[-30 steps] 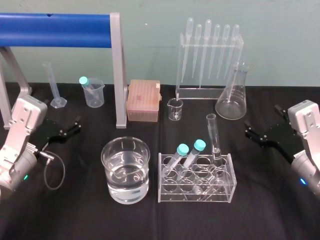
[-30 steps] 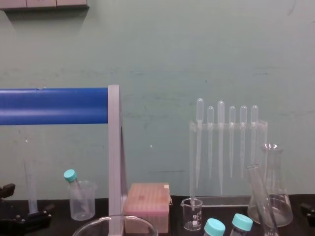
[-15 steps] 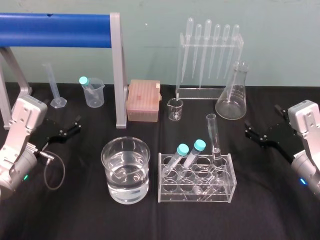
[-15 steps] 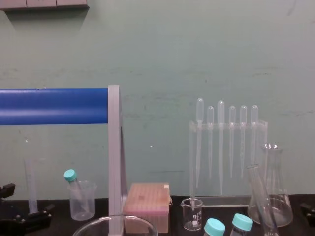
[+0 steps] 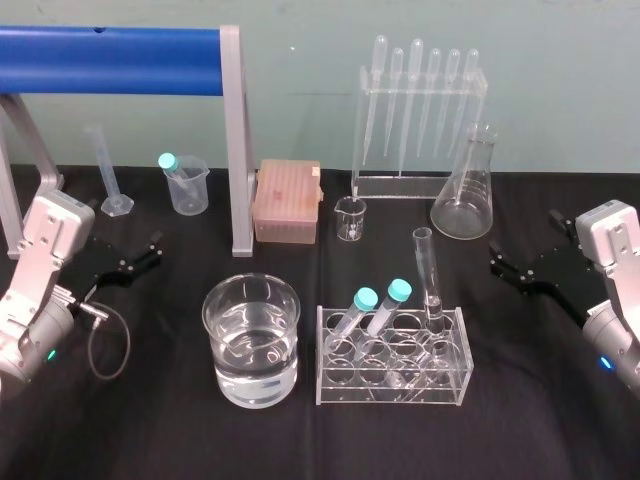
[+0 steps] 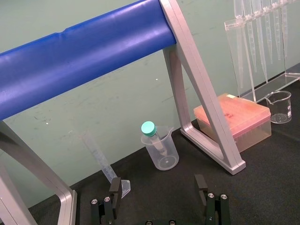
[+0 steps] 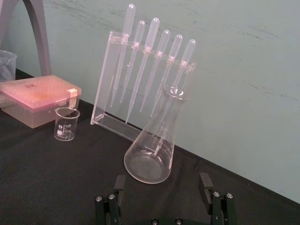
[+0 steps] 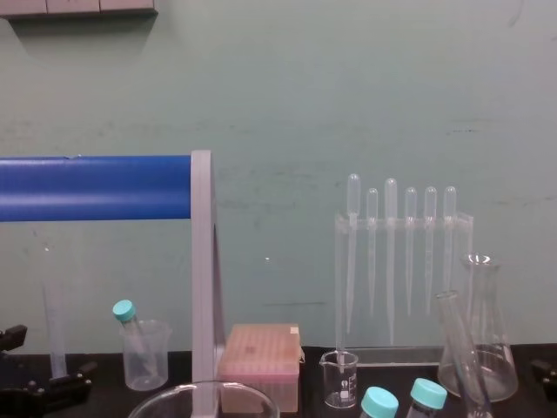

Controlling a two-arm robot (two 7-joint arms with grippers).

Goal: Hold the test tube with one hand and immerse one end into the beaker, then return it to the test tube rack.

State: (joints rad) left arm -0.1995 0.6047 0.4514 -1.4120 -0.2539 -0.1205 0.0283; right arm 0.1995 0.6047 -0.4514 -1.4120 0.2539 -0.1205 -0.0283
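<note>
Left gripper (image 6: 158,186) and right gripper (image 7: 162,182) sit wide open, empty; a sloppy pinch on the leaning test tube (image 5: 428,272) could tip the rack (image 5: 392,392).

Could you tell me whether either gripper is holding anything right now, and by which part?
Nothing is held. The left gripper and right gripper are both open and empty; the test tube stands in the rack.

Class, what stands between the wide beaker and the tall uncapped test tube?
Head view: two teal-capped tubes, leaning in the rack, stand between beaker and test tube.
</note>
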